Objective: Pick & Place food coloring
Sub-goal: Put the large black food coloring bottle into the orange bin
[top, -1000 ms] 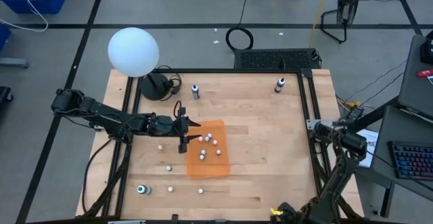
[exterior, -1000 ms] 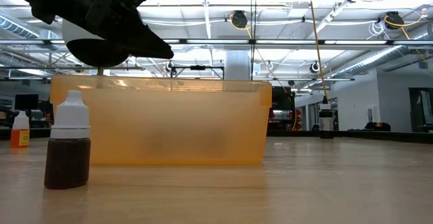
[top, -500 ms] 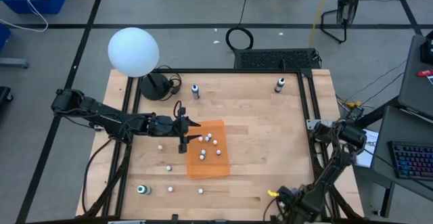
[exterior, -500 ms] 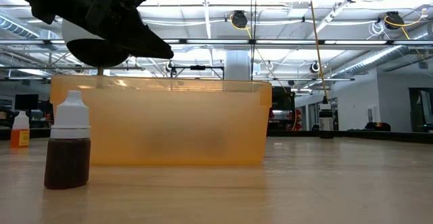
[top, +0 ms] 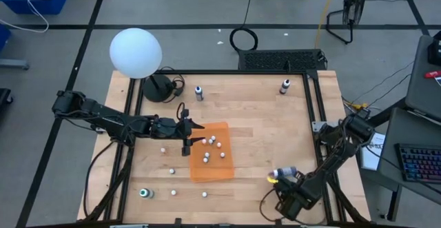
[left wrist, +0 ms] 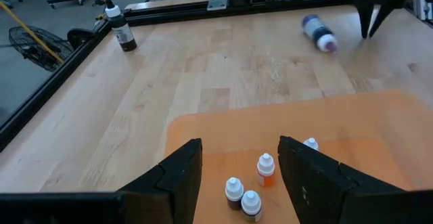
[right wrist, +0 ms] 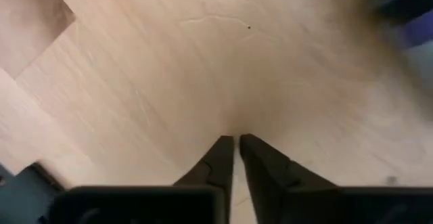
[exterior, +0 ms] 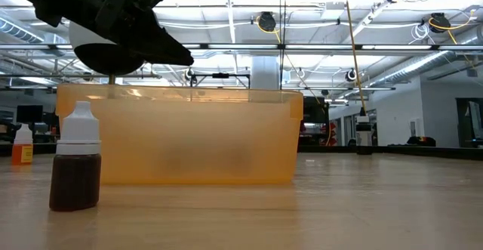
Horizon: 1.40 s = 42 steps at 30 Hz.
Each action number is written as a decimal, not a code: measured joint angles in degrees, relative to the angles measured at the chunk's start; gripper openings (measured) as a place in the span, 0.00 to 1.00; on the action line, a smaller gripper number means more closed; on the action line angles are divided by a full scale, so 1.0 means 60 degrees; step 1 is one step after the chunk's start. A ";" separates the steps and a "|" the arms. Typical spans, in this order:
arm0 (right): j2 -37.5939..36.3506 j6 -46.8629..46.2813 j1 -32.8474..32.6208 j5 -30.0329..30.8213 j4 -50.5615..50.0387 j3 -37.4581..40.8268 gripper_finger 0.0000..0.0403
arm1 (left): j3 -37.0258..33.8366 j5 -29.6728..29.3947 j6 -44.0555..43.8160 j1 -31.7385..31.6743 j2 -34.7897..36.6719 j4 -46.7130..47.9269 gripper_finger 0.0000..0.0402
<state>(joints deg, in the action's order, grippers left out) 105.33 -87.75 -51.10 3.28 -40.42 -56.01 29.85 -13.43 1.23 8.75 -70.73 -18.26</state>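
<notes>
left pincer (top: 191, 137) hanging open over the orange bin's (top: 224, 171) edge, holding nothing, food coloring bottles (top: 213, 148) sitting inside it, more scattered on the surface (top: 262, 125), cap colours too tiny to tell, right pincer (right wrist: 235, 143) nearly closed, empty, near the front edge

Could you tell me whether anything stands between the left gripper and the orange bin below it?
Nothing visible does. The left gripper hangs open and empty over the orange bin, with several food coloring bottles already standing inside, directly beneath its fingers.

Bottles (top: 213, 147) in bin (top: 222, 169), bin mid-table (top: 269, 131).
</notes>
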 joint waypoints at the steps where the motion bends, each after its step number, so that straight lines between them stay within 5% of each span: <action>1: -0.0047 0.0124 0.0120 -0.0208 -0.0124 0.0001 0.12 | 0.0000 0.0000 0.0000 0.0000 -0.0001 -0.0007 0.49; 5: -0.0574 0.1040 0.0632 -0.0337 -0.0140 0.0076 0.27 | 0.0004 -0.0003 0.0000 0.0003 0.0002 -0.0101 0.49; 10: -0.1420 0.2831 0.1592 0.1535 -0.0513 0.0114 0.45 | 0.0004 0.0000 0.0003 0.0000 0.0002 -0.0238 0.49; 14: -0.2236 0.4808 0.2790 0.1717 -0.1484 0.0103 0.52 | 0.0004 -0.0001 0.0000 0.0000 0.0002 -0.0247 0.49; 22: -0.3931 0.7109 0.4799 0.1145 -0.3343 0.0085 0.53 | 0.0004 -0.0004 0.0000 0.0000 0.0002 -0.0255 0.49; 29: -0.4391 0.9359 0.6410 0.2693 -0.5573 0.0135 0.50 | 0.0004 -0.0004 0.0000 0.0000 0.0002 -0.0262 0.49; 42: -0.4402 1.1984 1.2021 0.2686 -0.3194 0.1862 0.52 | 0.0004 -0.0004 0.0000 0.0002 0.0002 -0.0288 0.49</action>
<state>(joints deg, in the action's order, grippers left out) 78.91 -15.84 21.03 19.40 -59.58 -44.84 29.87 -13.45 1.23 8.76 -70.72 -19.99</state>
